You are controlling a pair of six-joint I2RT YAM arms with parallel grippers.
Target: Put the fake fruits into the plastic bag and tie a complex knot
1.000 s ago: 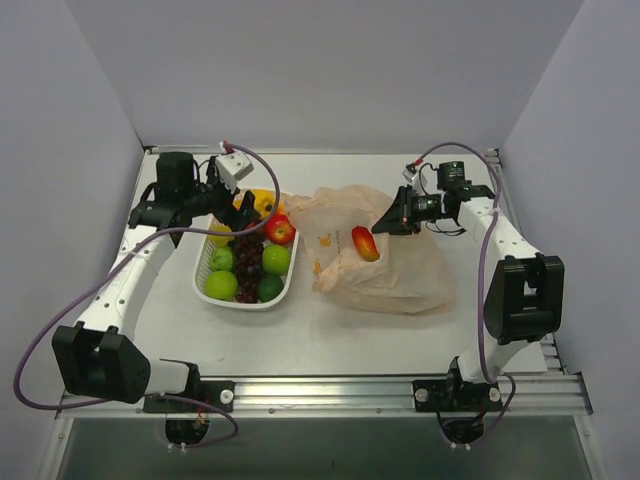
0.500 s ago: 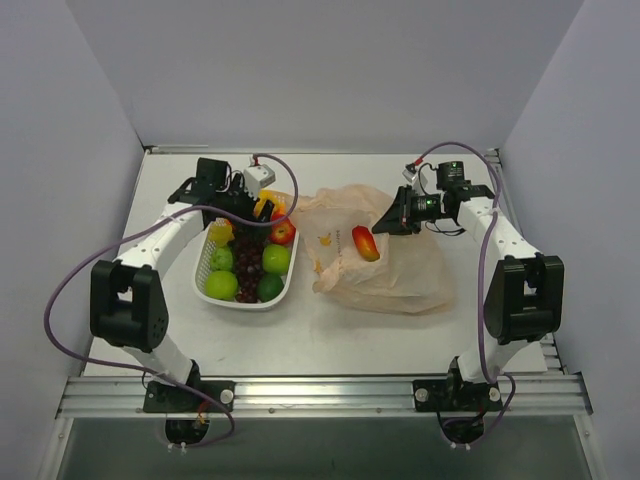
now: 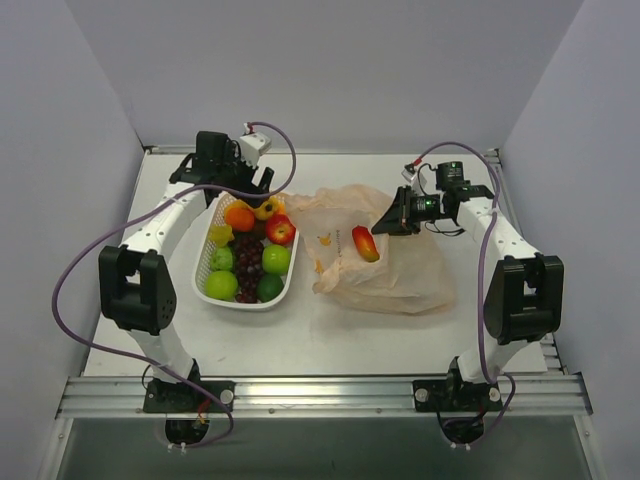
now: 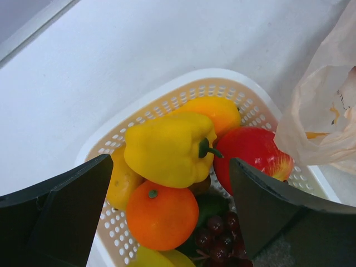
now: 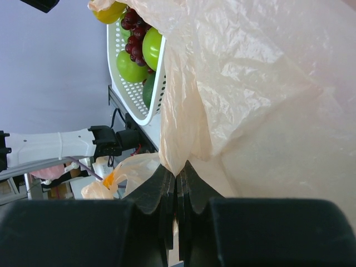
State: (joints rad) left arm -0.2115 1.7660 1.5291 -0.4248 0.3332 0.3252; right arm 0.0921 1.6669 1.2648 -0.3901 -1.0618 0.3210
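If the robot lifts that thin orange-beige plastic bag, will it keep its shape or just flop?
Probably flop: the thin crinkly translucent orange-beige plastic bag lies crumpled on the white table and pleats where the right gripper has its jaws shut on it. Likely very light, since the film looks see-through thin.

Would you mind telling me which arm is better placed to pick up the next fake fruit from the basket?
The left. Its open jaws hang above the glossy yellow plastic pepper in the white lattice plastic basket, while the right arm's jaws are shut on the thin pale orange plastic bag.
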